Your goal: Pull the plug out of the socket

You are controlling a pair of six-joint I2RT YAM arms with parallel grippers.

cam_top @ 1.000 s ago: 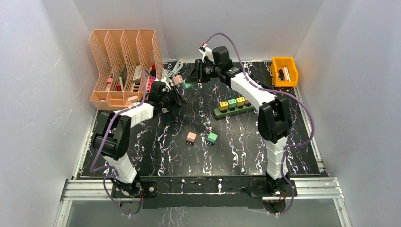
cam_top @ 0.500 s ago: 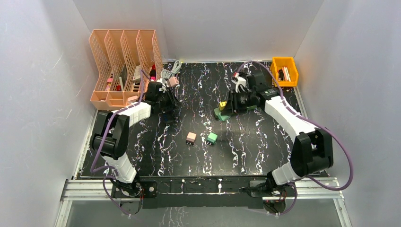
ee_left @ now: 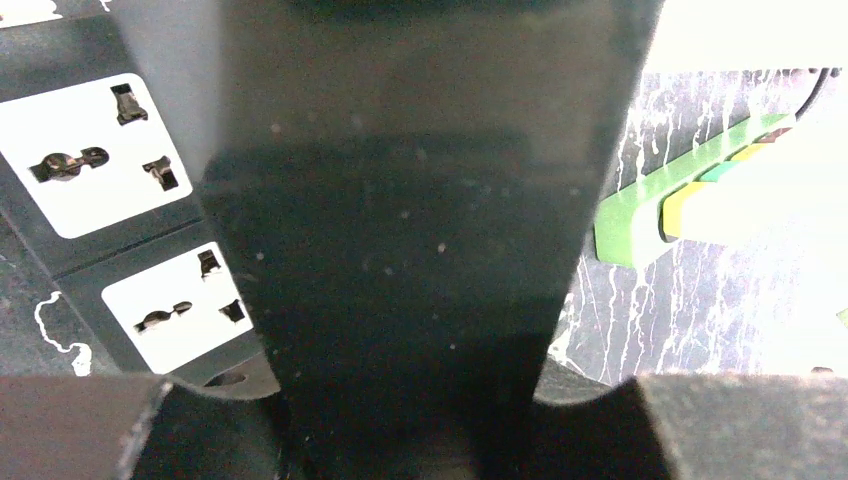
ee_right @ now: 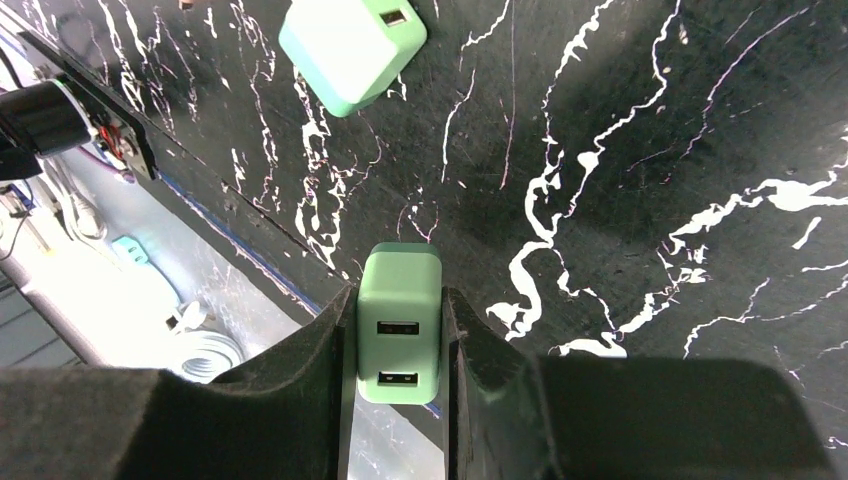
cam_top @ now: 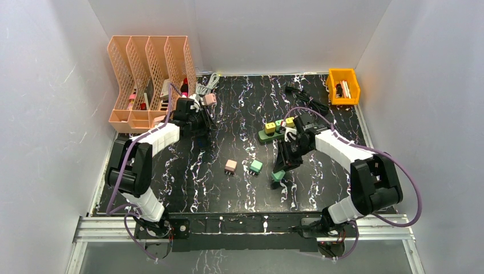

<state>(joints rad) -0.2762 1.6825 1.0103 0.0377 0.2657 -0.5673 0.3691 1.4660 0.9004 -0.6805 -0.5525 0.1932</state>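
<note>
The socket is a green power strip (cam_top: 266,137) right of the table's middle, with yellow (cam_top: 270,127), green (cam_top: 279,124) and yellow (cam_top: 290,121) plugs standing in it. My right gripper (cam_top: 278,173) is nearer to me than the strip. It is shut on a mint-green plug (ee_right: 398,340) with two USB ports, gripped by its sides (ee_right: 398,312) above the marbled tabletop. My left gripper (cam_top: 200,131) hangs at the left beside a black power strip with white sockets (ee_left: 90,165). A dark mass fills the left wrist view, held between the left gripper's parted fingers.
Loose pink (cam_top: 230,166) and green (cam_top: 255,166) plugs lie near the table's middle. The green one also shows in the right wrist view (ee_right: 350,45). An orange file rack (cam_top: 148,80) stands back left and a yellow bin (cam_top: 343,85) back right. A black cable (cam_top: 302,94) lies behind the strip.
My right arm swung from the back centre, past the green strip, to the near side with the green plug in its grip. The left arm barely shifted.
</note>
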